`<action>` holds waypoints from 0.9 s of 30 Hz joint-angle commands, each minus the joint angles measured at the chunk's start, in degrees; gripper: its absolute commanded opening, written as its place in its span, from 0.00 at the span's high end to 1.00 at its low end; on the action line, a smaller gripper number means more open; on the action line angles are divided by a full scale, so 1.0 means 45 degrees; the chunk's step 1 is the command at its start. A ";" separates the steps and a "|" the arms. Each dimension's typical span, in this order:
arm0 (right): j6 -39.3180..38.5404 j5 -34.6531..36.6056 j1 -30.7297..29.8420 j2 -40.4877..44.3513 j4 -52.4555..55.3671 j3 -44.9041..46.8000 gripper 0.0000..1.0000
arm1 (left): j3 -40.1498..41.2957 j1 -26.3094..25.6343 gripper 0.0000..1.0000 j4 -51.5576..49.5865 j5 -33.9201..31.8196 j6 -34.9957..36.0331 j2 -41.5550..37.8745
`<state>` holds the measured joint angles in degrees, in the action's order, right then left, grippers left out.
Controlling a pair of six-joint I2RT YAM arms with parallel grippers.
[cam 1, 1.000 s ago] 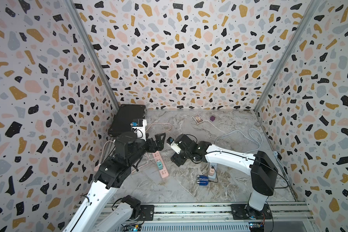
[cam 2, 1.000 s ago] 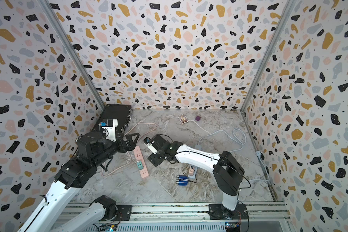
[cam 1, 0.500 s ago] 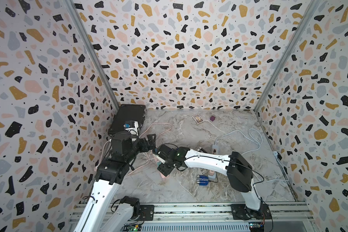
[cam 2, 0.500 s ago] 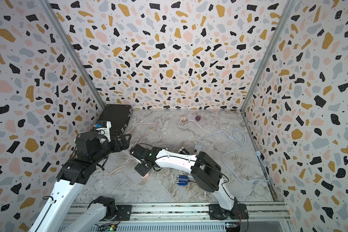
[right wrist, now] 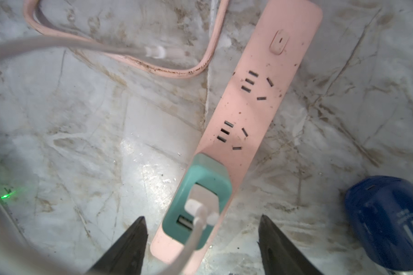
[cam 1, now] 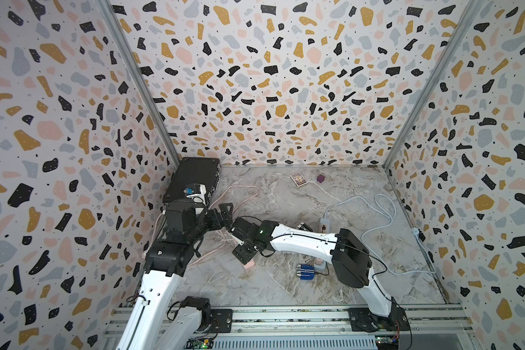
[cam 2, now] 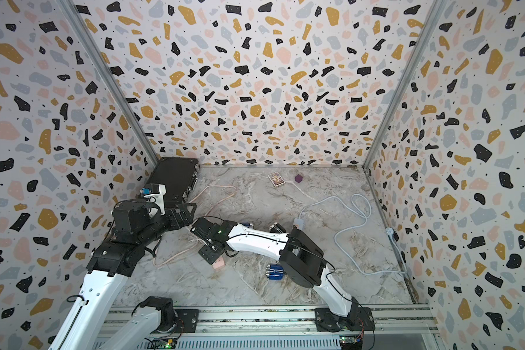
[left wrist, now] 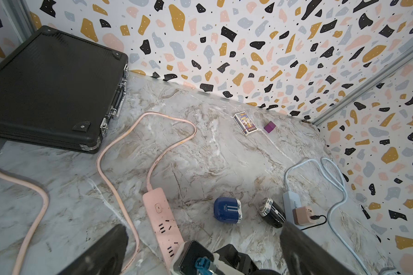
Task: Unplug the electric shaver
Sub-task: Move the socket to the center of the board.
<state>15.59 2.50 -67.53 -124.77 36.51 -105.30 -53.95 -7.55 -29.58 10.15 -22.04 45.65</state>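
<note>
In the right wrist view our right tool (right wrist: 202, 217) is open and empty. Its jaws straddle the near end of the pink power strip (right wrist: 260, 95), and the white plug (right wrist: 196, 204) in the teal charger (right wrist: 208, 171) sits directly between them. The strip's long axis runs away from the tool. We judge that plug to be the shaver's, though its cord (right wrist: 191, 240) leaves the frame untraced. A blue shaver (right wrist: 386, 221) lies on the surface (right wrist: 81, 119) just beside that end. The right tool is the nearer; the left tool (left wrist: 204, 226) hangs wide open farther back. The left wrist view shows a black shaver (left wrist: 272, 213) beyond, while hiding the plug.
</note>
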 commanded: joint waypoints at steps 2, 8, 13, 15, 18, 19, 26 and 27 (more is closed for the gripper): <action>0.0169 0.0521 -0.0170 0.0325 -0.0059 -0.0358 0.25 | 0.0250 0.0115 0.00 0.0403 0.0166 0.0035 -0.0129; 0.0048 0.0808 -0.0313 -0.0356 0.0223 -0.1223 0.32 | 0.0271 0.0156 0.00 0.0417 0.0283 0.0004 -0.0163; 0.0038 0.0987 -0.0529 -0.0659 0.0318 -0.1613 0.35 | 0.0290 0.0174 0.00 0.0411 0.0320 0.0017 -0.0135; 0.0012 0.1001 -0.0521 -0.0870 0.0519 -0.1801 0.35 | 0.0291 0.0174 0.00 0.0406 0.0322 0.0014 -0.0162; -0.0123 0.1203 -0.0541 -0.1029 0.0785 -0.1842 0.40 | 0.0298 0.0174 0.00 0.0402 0.0288 0.0035 -0.0183; -0.0165 0.1275 -0.0541 -0.1033 0.0865 -0.1819 0.43 | 0.0310 0.0174 0.00 0.0405 0.0266 0.0045 -0.0188; -0.0500 0.2166 -0.0507 -0.0721 0.1081 -0.1343 0.58 | 0.0349 0.0194 0.00 0.0390 0.0195 0.0070 -0.0199; -0.0534 0.2268 -0.0526 -0.0758 0.1118 -0.1364 0.60 | 0.0339 0.0195 0.00 0.0401 0.0185 0.0062 -0.0183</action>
<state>14.06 9.47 -69.82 -129.97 39.40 -111.59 -52.95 -6.85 -28.95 10.55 -22.06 45.32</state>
